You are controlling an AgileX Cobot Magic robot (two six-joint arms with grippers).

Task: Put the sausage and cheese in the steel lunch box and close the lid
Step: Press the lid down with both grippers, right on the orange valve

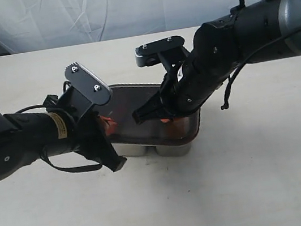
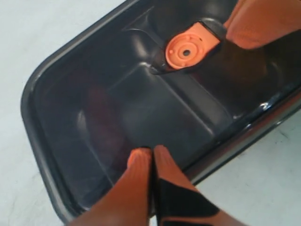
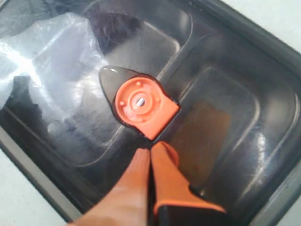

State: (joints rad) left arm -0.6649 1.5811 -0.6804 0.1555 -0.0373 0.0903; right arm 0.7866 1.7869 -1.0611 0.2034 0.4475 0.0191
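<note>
The dark smoky lid lies on top of the steel lunch box, whose shiny wall shows below the lid's near edge. Both grippers are shut with nothing held, their orange tips resting on the lid. In the left wrist view, my left gripper touches a sunken panel of the lid, a short way from the orange valve. My right gripper sits right beside the valve. The sausage and cheese are hidden; dim brownish and reddish patches show through the lid.
The pale table spreads around the box. A white backdrop hangs behind it. Both black arms cross over the box from either side. My right gripper's orange fingers show at the edge of the left wrist view.
</note>
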